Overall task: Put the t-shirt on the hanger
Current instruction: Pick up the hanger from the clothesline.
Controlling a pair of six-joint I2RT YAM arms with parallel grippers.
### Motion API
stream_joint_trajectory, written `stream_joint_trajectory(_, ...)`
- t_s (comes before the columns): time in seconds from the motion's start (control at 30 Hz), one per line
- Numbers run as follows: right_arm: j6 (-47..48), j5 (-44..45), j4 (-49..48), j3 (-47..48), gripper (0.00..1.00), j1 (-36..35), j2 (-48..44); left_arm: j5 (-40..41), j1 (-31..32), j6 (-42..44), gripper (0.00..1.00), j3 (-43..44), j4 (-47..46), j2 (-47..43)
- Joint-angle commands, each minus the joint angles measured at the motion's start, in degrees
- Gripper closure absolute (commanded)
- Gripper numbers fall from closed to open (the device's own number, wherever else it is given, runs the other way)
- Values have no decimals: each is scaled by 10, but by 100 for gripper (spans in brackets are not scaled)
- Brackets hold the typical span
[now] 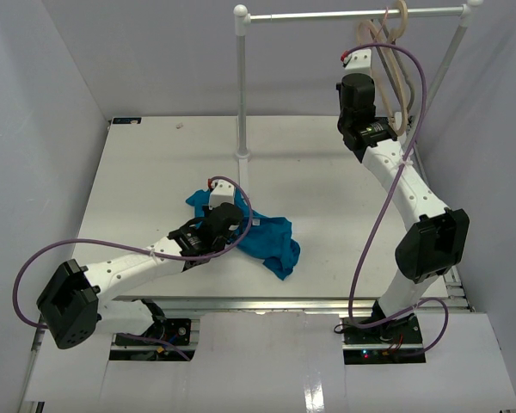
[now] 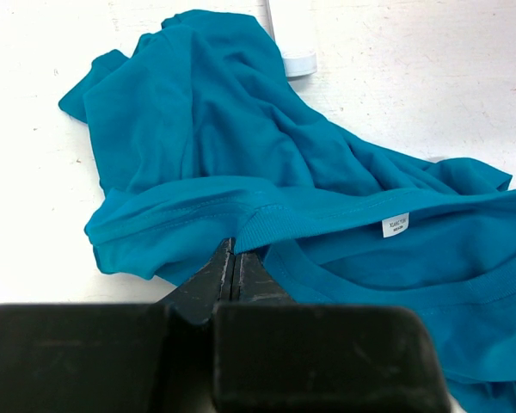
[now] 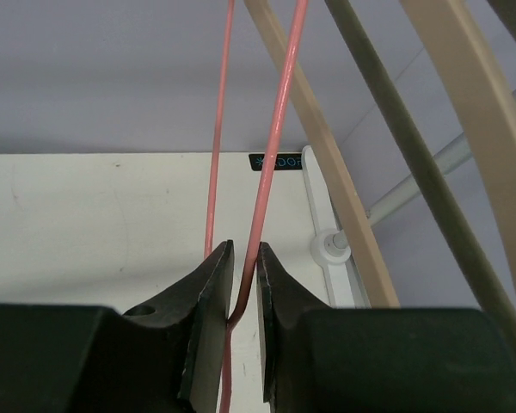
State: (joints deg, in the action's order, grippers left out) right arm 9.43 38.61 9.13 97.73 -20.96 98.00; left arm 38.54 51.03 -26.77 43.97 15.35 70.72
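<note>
The teal-blue t-shirt lies crumpled on the white table, left of centre. In the left wrist view the t-shirt covers about half the frame, its white neck label at the right. My left gripper is low on its near-left edge. In the wrist view this gripper is shut, its tips pinching the ribbed collar. My right gripper is raised to the rail at the back right. In its wrist view the gripper is slightly open around one wire of the thin pink hanger.
A white garment rack stands at the back, with an upright pole and a top rail. Thicker beige hangers hang on the rail right beside my right gripper; they also show in the right wrist view. The rack's right foot is below.
</note>
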Motion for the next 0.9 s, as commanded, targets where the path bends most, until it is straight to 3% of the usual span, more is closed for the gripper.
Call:
stream_joint_trajectory(0.0,2,-12,-9,31,76,6,1,10,3,4,100,2,-8,-17)
stream_joint_trajectory(0.27,-4,-53,0,28,92,12,-2,9,4,3,100,1,-8,-23)
stream_joint_trajectory(0.87,15,-113,-38,-8,92,10,-107,14,4,3,100,2,-9,-12)
